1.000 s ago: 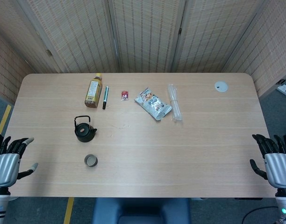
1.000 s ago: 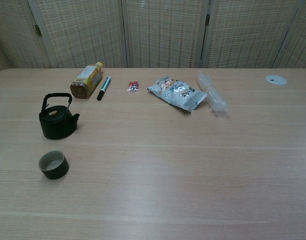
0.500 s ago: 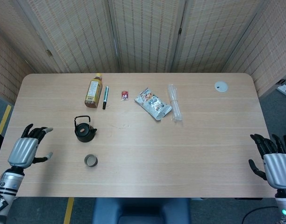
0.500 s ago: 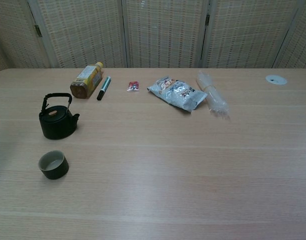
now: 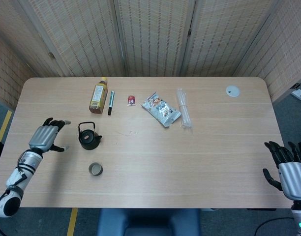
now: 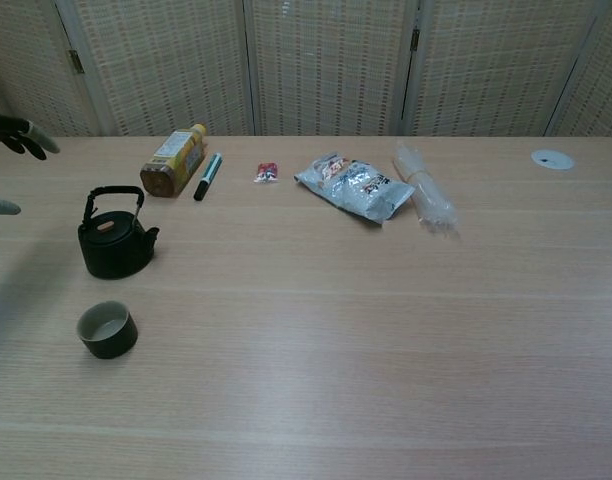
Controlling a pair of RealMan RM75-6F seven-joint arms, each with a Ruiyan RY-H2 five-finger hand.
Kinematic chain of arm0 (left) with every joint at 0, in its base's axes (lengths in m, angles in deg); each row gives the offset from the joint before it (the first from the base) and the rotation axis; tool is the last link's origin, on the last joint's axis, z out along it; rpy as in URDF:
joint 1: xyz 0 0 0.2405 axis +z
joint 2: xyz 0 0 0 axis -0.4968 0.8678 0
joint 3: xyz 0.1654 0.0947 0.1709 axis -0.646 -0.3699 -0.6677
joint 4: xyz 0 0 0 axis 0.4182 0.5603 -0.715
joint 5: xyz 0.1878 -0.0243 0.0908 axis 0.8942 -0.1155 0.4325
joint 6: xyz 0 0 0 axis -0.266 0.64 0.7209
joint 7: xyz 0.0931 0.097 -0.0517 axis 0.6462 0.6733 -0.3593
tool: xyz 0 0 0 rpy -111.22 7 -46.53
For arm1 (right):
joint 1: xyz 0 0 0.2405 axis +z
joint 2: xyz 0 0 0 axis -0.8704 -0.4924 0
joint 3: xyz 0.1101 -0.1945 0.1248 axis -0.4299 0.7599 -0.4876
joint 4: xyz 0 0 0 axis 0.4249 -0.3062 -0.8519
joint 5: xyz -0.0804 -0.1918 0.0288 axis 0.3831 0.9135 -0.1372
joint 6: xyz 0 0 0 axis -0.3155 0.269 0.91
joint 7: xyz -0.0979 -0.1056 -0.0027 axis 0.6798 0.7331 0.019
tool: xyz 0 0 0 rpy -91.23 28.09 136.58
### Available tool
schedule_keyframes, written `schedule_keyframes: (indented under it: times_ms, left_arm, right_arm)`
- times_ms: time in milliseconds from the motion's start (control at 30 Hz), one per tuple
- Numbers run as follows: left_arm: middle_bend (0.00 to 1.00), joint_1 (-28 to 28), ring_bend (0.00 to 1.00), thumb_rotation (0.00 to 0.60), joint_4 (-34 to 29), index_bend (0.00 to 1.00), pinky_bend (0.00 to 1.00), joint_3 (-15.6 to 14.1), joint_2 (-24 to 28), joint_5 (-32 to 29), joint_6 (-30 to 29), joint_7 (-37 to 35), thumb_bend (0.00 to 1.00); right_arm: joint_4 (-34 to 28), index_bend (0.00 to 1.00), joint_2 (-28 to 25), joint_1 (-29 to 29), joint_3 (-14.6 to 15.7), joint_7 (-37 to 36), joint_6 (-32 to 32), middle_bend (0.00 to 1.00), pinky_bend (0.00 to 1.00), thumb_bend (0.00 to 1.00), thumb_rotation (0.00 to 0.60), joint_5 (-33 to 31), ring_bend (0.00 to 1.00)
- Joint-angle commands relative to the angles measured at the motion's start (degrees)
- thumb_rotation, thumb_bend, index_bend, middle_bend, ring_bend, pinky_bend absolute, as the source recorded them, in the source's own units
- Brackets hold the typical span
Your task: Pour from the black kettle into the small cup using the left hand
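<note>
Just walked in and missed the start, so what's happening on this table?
The robot's left hand is open beside the black kettle, not touching it. The small cup stands near the kettle, toward the robot. Nothing is poured yet. The right hand is open at the table's other end. A bottle, pen and snack bag lie further back.

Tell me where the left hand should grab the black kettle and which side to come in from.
Probably by the arched handle on top of the black kettle, which stands upright above the lid. Its spout points right, away from the open left hand, so coming in from the kettle's left keeps the spout clear for tipping toward the small cup in front.
</note>
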Motion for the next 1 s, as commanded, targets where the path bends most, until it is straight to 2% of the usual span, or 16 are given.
schedule_keyframes:
  times_ms: [33,200,400,500,667,1000]
  left_arm:
    - [0.23,-4.5,0.17,0.6,4.7,0.19,0.0,0.6,-2.5,-6.5,5.7,1.4,0.24]
    - [0.23,-8.4,0.17,0.6,10.6,0.2,0.0,0.8,-5.7,-13.7,11.7,0.0,0.23]
    - [0.23,-11.7,0.17,0.593,16.5,0.2,0.0,1.1,-8.6,-17.3,18.3,-4.2,0.22]
    - [0.23,-12.9,0.17,0.539,19.3,0.2,0.0,0.8,-9.8,-17.8,20.0,-5.4,0.21]
    - [0.23,-14.5,0.17,0.488,22.1,0.21,0.0,0.1,-11.3,-17.7,21.2,-6.4,0.2]
    - [0.25,-17.3,0.17,0.468,26.8,0.22,0.0,-2.8,-14.1,-20.0,23.5,-7.1,0.19]
  right_arm:
    - [-0.2,0.13,-0.1,0.0,0.0,0.2,0.2,0.18,0.07,0.38,0.6,-0.2,0.21]
    - [-0.4,0.14,-0.2,0.0,0.1,0.6,0.5,0.19,0.07,0.38,0.6,-0.3,0.21]
    - [-0.6,0.16,-0.4,0.1,0.0,0.8,0.9,0.21,0.07,0.38,0.6,-0.7,0.22]
    - [-0.6,0.16,-0.5,0.0,0.1,0.8,0.9,0.21,0.07,0.38,0.6,-0.8,0.23]
    - [-0.4,0.17,-0.4,-0.2,0.0,0.7,0.9,0.22,0.07,0.38,0.6,-1.2,0.23]
    - [-0.1,0.18,-0.3,-0.1,-0.1,0.7,1.2,0.23,0.07,0.38,0.6,-1.6,0.24]
